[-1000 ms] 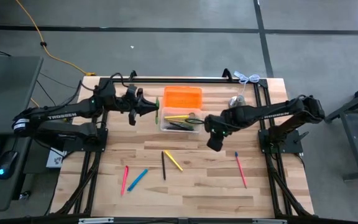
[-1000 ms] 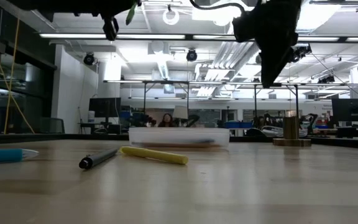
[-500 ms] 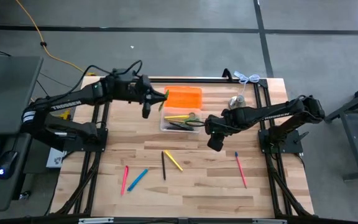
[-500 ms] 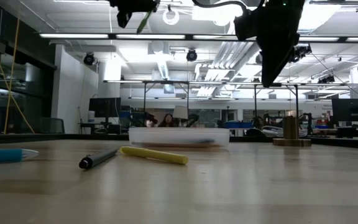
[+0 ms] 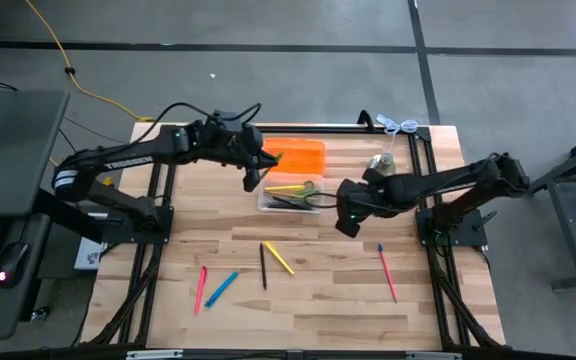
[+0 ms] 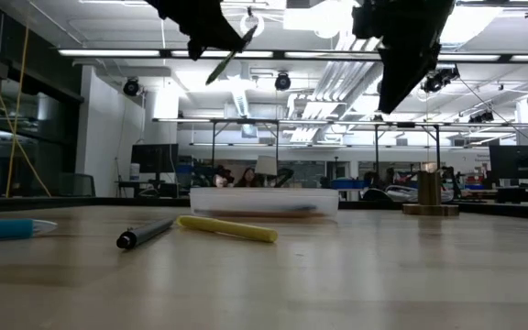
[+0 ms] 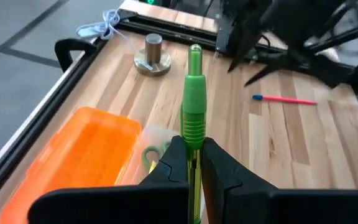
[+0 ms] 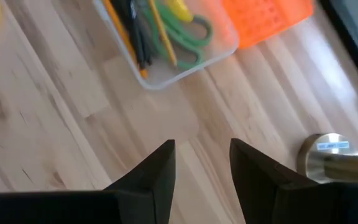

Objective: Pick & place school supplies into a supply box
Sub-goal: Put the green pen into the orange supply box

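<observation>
My left gripper (image 7: pixel 193 163) is shut on a green pen (image 7: pixel 193 93) and hangs high over the far side of the table, above the edge of the orange piece (image 5: pixel 293 155), next to the supply box (image 5: pixel 290 195). The clear box rests flat on the table and holds green-handled scissors (image 8: pixel 182 34) and several pens. My right gripper (image 8: pixel 202 163) stands open with nothing between its fingers, above bare wood to the right of the box. Loose supplies lie flat nearer the front: a black pen (image 5: pixel 263 265), a yellow marker (image 5: pixel 278 257), a pink pen (image 5: pixel 200 288) and a blue one (image 5: pixel 221 288). My left gripper pinches the green pen's ribbed barrel (image 7: pixel 193 134) between its two fingers. The pen lies across the fingers, and its longer part hangs down below them. In the low view it is lifted clear and slants downward (image 6: pixel 230 57).
A silver bell (image 5: pixel 383 160) stands at the far right, close behind my right gripper. A pink pen with a blue end (image 5: pixel 386 272) lies on the right side of the table. Black frame rails (image 5: pixel 308 127) run along the table's far and side edges.
My left gripper has swung toward the table's right edge and come down a little, from beside the orange piece to over its near left corner. It has turned as it went, so the green pen now slants out toward the right. The box and the loose supplies have stayed put.
</observation>
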